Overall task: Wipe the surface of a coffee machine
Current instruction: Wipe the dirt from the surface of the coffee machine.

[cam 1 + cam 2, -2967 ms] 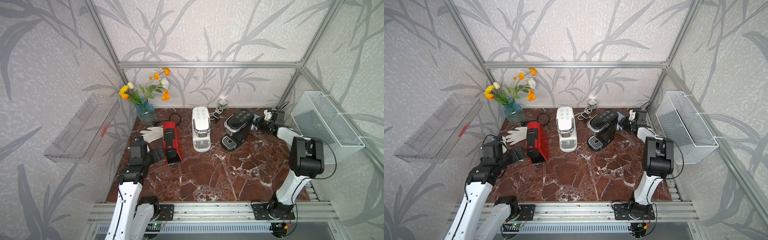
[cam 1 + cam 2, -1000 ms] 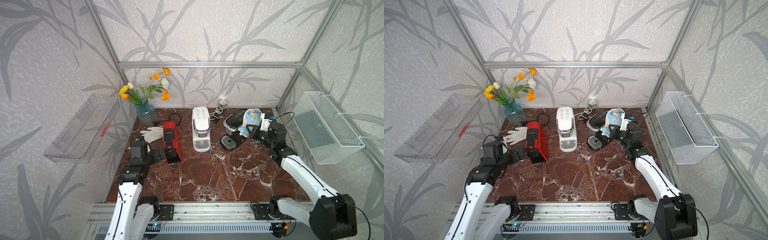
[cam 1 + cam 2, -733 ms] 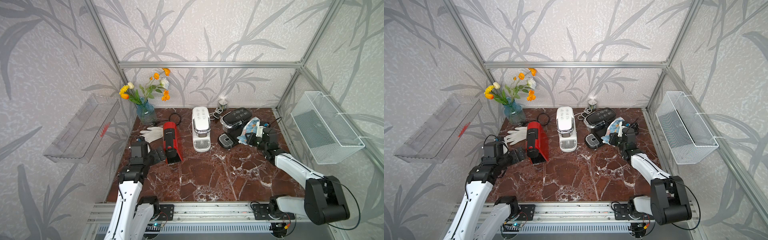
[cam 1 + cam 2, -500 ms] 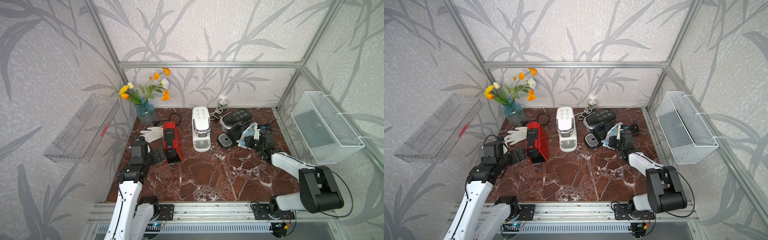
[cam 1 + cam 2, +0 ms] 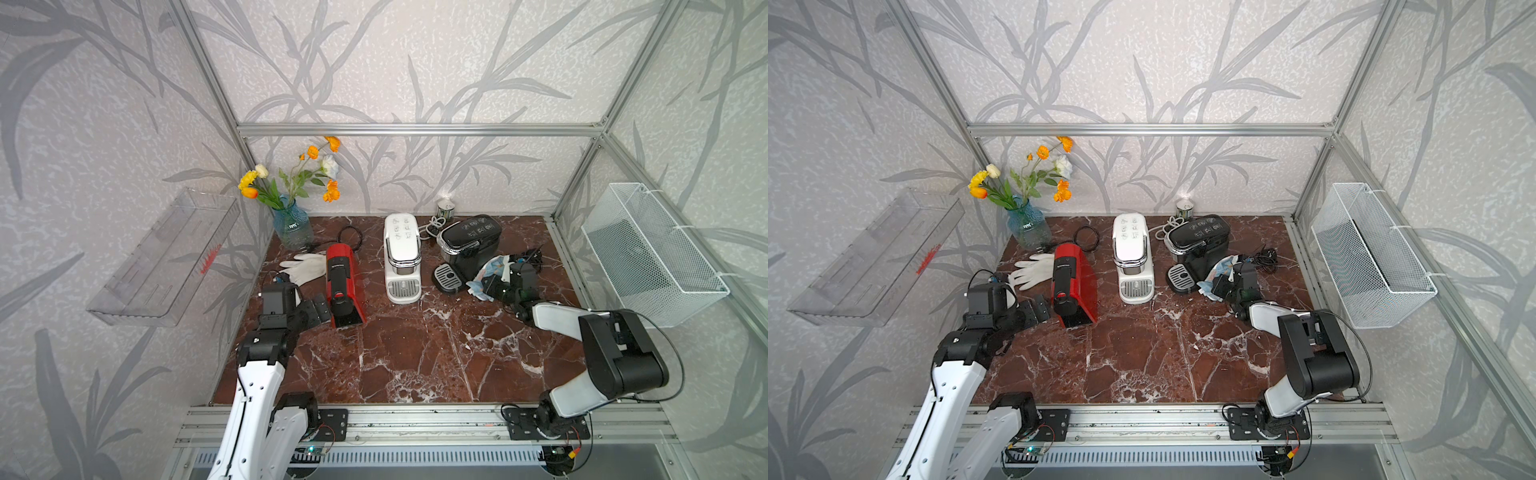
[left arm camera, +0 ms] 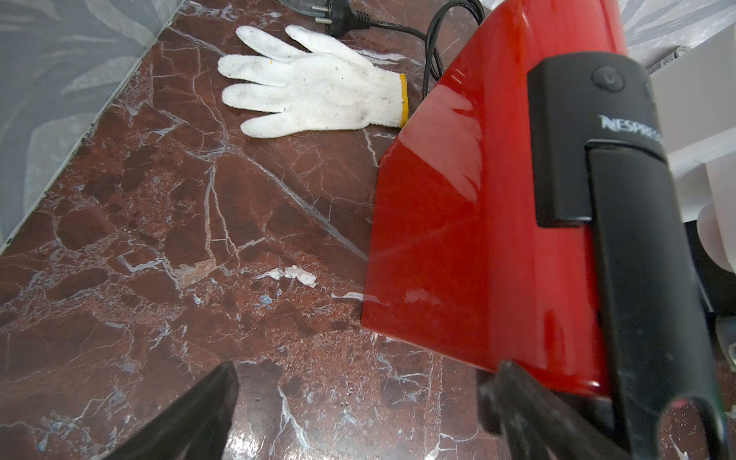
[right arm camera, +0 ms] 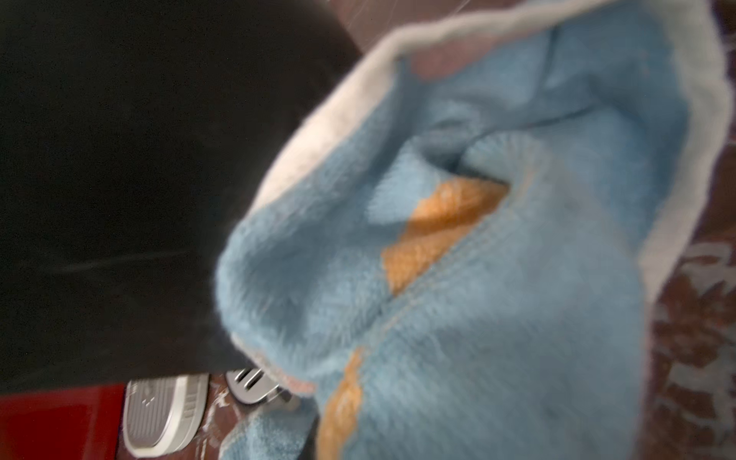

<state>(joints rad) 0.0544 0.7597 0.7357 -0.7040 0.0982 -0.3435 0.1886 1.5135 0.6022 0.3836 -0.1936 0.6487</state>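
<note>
A red-brown marble tabletop (image 5: 415,353) carries three coffee machines in a row near the back. The black coffee machine (image 5: 469,241) stands on the right side, angled, with its round drip tray facing forward. The white coffee machine (image 5: 401,249) is in the middle and the red Nespresso machine (image 5: 343,282) on the left. The right gripper (image 5: 492,286) is clamped on a blue-and-orange cloth (image 7: 517,278), which lies against the black machine's lower side just beside the drip tray. A white glove (image 6: 318,83) lies flat behind the left gripper (image 6: 358,398), whose jaws are wide apart just beside the red machine's front.
</note>
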